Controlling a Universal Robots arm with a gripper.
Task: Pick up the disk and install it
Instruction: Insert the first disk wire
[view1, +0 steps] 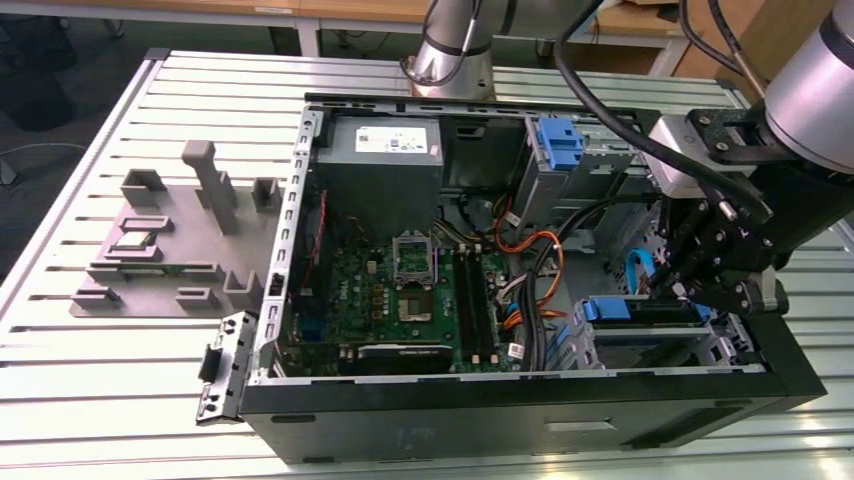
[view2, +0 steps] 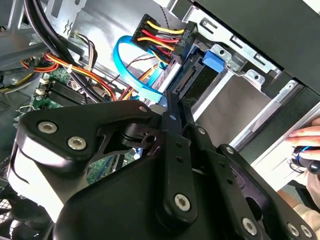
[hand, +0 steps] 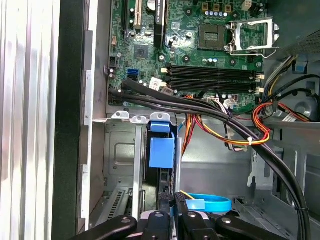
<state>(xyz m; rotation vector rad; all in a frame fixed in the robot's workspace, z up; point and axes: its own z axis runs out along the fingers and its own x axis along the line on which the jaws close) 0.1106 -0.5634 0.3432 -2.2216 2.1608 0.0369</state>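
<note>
Closed almost to touching, the gripper was seen low inside an open computer case, at the exterior view's right, with its fingers empty and just at the near edge of the disk. The disk, a dark drive in a blue plastic frame, was standing on edge in the metal drive bay at the front corner of the case, between the bay's upright rails; its blue tab was seen facing the first wrist view. The disk was judged to be already picked up and mostly slid into the bay, though it could not be told whether it was fully seated. A blue flat cable and a bundle of red, yellow and black wires with a black plug were seen hanging just beside the disk's connector end in the second wrist view, and were judged not yet attached. The arm was reaching down from the exterior view's upper right, its wrist bent so that the gripper pointed steeply into the case. A green circuit board lay near the bay on the case floor. A person's hand was resting outside the case wall in the second wrist view.
</note>
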